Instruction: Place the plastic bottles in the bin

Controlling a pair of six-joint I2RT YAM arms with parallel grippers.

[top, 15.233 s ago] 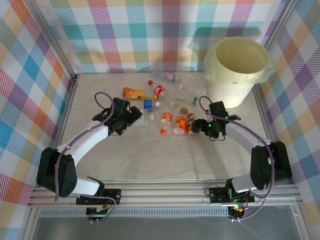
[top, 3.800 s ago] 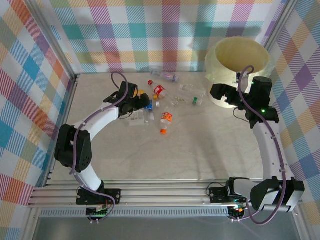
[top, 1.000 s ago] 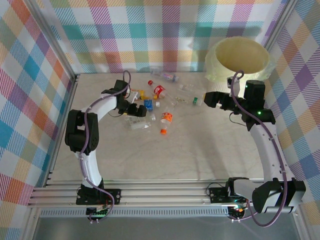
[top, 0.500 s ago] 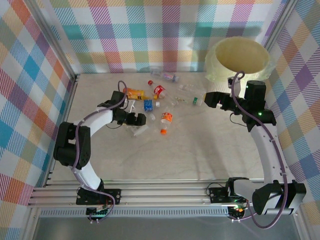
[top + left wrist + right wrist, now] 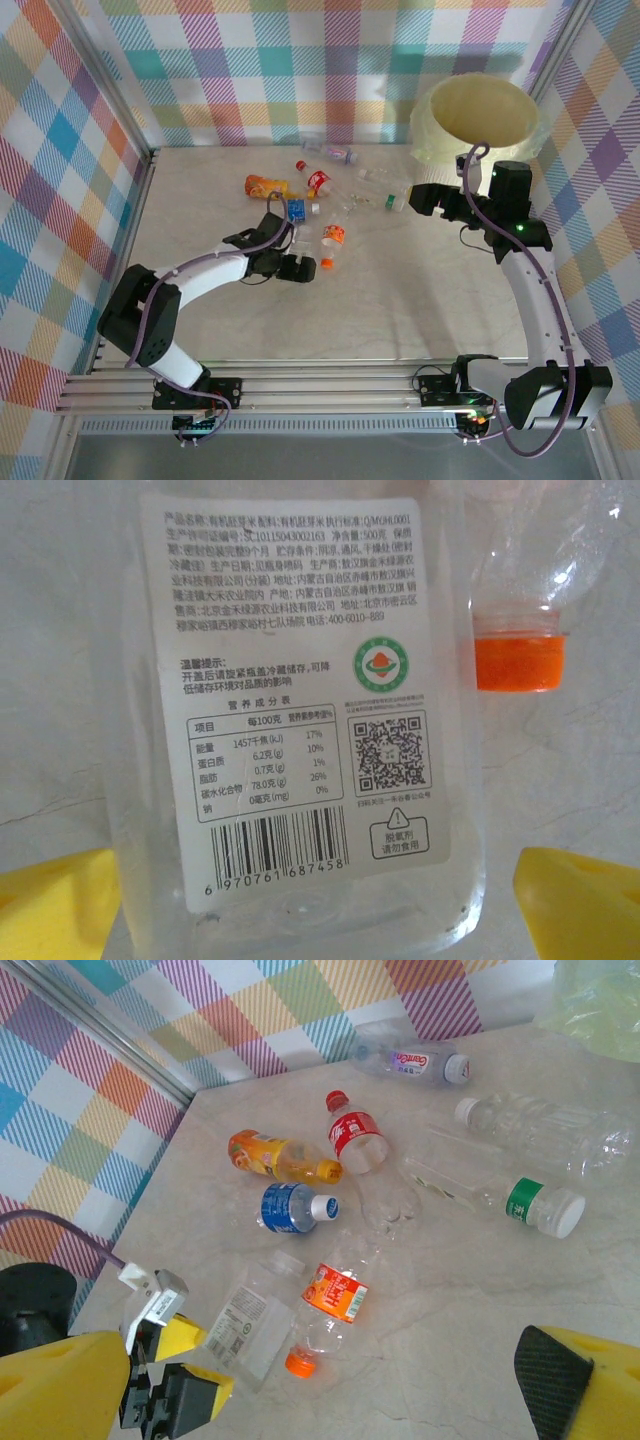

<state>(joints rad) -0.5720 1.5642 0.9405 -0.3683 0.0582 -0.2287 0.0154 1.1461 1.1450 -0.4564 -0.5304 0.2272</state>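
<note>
Since half a second ago my left arm has swung toward the near side of the table (image 5: 400, 300), bringing its wrist down beside the scattered bottles, while my right arm has kept its place by the bin (image 5: 450, 150). On the left gripper (image 5: 320, 905), the yellow fingers (image 5: 60, 905) are spread fully apart, one on either side of the base of a clear square bottle (image 5: 300, 710) with a white printed label and barcode. A strip of table shows between each finger and the bottle, so nothing is gripped. Beside that bottle lies an orange-labelled clear bottle (image 5: 335, 1295), its orange cap (image 5: 518, 660) close to the square bottle. Farther out on the table lie a blue-labelled bottle (image 5: 290, 1207), an orange-filled bottle (image 5: 275, 1155), a red-labelled bottle (image 5: 352, 1138), a green-labelled bottle (image 5: 540, 1205) with a white cap, a plain clear bottle (image 5: 555, 1130), and a clear bottle with pink lettering (image 5: 410, 1060) near the checked wall. The right gripper (image 5: 420, 196) hangs above the table just left of the bin, fingers wide apart, holding nothing. The bin, a large cream bucket lined with a thin yellowish bag, stands in the far right corner.
</note>
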